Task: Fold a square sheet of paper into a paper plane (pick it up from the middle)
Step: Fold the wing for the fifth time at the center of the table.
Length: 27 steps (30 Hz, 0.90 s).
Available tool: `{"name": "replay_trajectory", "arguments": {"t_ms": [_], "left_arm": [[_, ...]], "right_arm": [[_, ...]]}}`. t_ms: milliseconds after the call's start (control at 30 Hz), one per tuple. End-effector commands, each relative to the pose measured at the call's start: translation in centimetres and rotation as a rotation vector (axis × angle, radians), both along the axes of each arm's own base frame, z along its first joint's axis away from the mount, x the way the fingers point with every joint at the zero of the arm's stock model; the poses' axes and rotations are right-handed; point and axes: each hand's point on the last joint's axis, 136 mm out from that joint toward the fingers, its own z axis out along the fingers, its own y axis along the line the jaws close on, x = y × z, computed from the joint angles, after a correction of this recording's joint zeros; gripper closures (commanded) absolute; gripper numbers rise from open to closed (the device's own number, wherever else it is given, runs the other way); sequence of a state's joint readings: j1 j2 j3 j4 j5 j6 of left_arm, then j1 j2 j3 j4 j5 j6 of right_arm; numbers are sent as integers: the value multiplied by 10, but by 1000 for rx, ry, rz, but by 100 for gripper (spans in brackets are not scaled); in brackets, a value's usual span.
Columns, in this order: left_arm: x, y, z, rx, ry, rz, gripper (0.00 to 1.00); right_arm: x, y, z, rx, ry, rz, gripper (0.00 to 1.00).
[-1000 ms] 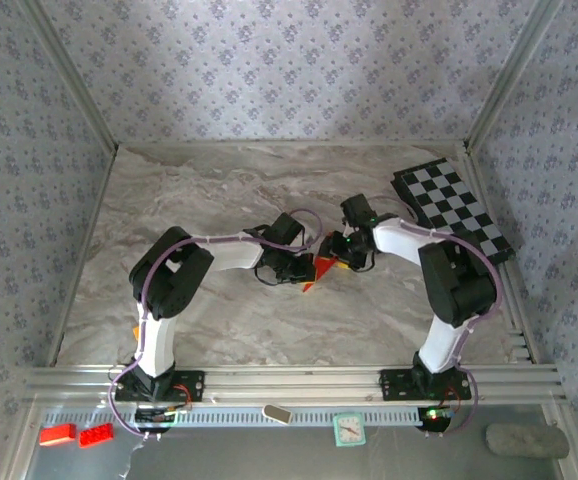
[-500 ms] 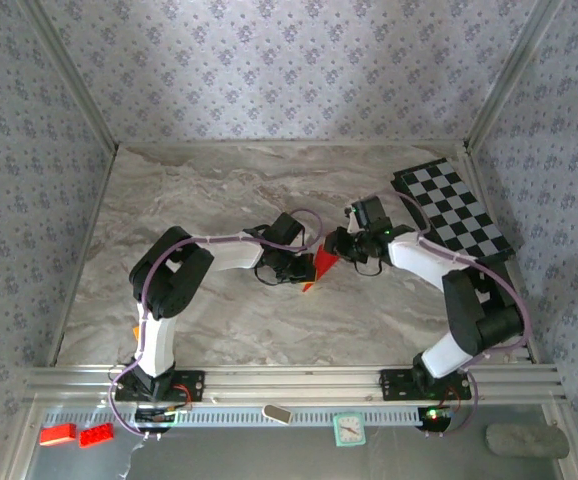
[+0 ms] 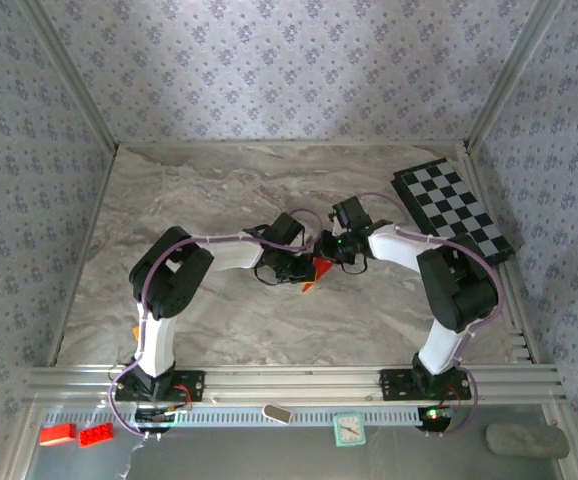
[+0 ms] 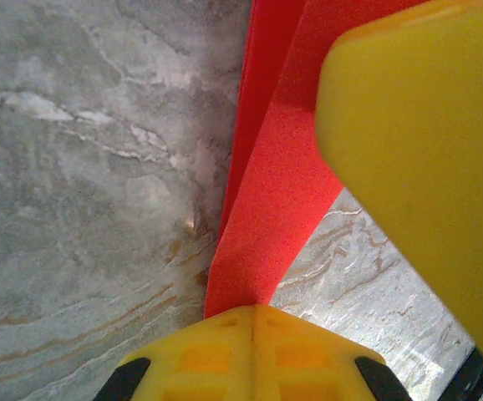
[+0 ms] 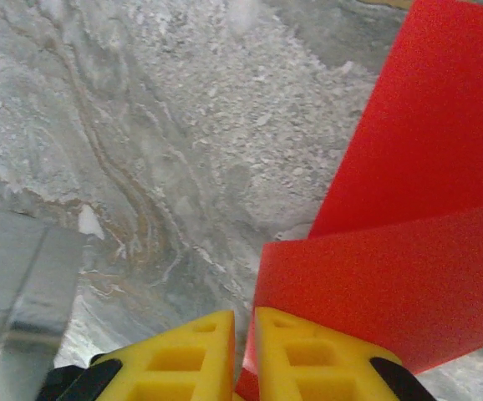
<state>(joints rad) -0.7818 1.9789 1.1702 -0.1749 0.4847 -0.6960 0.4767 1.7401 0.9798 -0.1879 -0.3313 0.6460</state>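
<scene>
Mid-fold: thin bright red paper wedge [image 3: 320,267] between both my hands at the middle of the grey marbled worktop [image 3: 189,200].
My left hand [image 4: 254,322] is clamped tight on its narrow end, and my right hand [image 5: 244,326] is closing onto a curled flap. The long axis runs diagonally, with the tip looking near-left. Next, I judge, the flap needs creasing flat without the left grip slipping.

Lab booth (wallpapered walls [image 3: 289,70], marble tabletop [image 3: 219,320])

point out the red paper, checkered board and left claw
red paper [image 4: 268,209], left wrist view, mid-strip
checkered board [image 3: 454,210], top external view, its centre
left claw [image 4: 254,322], left wrist view, seam between fingertips
</scene>
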Motion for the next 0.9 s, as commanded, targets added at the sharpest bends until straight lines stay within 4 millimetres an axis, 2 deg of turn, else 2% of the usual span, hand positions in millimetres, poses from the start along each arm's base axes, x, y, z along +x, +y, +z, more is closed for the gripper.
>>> {"name": "replay_trajectory", "arguments": {"t_ms": [0,500,633,867], "left_arm": [[-12,13,-21,89,37,-13,99],[-11,11,-15,75,30,-12,99],[-9,7,-7,53,17,-14,99],[2,-7,23,-35,-37,-13,95]], "right_arm": [[-1,-11,-13,-61,32,-18,84],[-9,-27,-35,-102,85,-48,87],[-14,-32,-43,-105,103,-53,88],[-29,-38,-59,-87,127,-49,89]]}}
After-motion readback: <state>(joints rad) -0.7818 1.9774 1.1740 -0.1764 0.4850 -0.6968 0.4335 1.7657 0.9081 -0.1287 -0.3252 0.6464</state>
